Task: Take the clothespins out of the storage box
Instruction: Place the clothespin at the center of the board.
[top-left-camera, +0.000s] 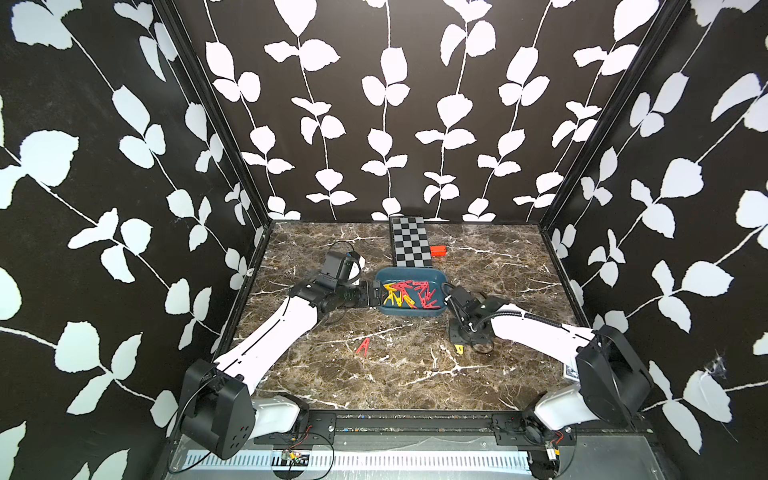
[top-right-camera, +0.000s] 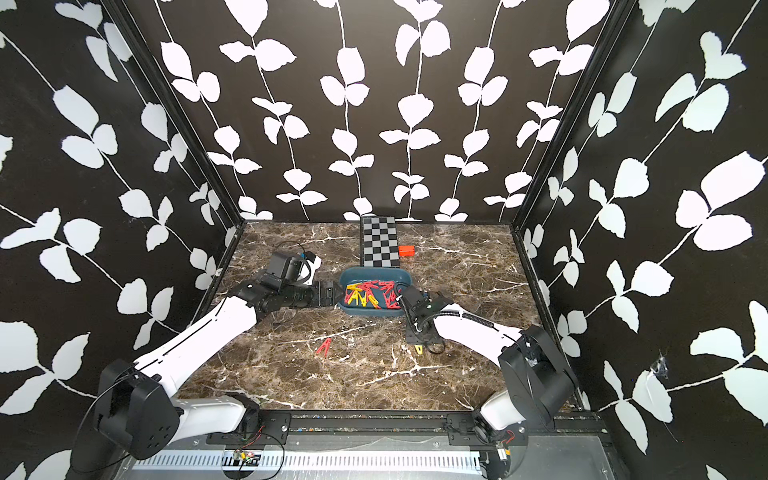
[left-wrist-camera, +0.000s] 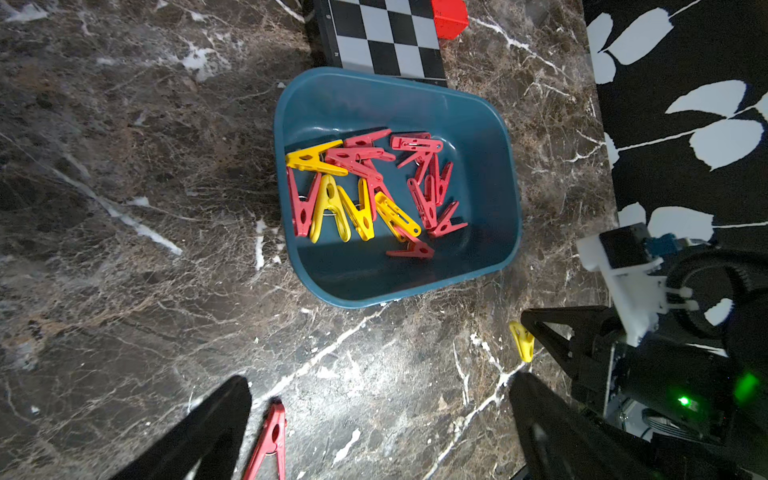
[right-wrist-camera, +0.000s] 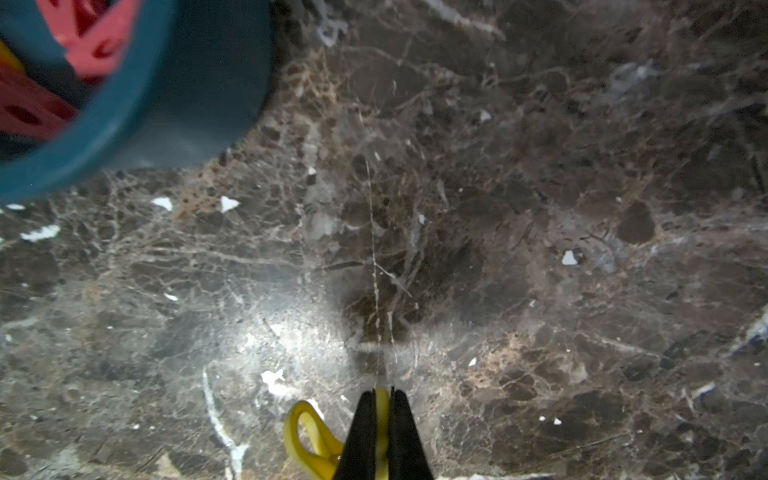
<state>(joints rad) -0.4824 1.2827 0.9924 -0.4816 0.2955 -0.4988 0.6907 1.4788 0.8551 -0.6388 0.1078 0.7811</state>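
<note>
Clothespins, red and yellow, lie in a loose tangle inside the storage box. The box sits on the marble table a little far of centre, its far edge just beside the near end of the checkered board. An orange-red block stands at the board's right side.

Two pins are outside the box. A red clothespin lies flat on the table, near and left of the box. A yellow clothespin is pinched in the right gripper, whose jaws are pressed together on it. This gripper is near and right of the box, low over the table; whether the pin touches the surface cannot be told.

At the box's left end is the left gripper, its jaws spread wide and holding nothing. In the left wrist view its dark fingers stand on either side of the red clothespin lying on the table below.
</note>
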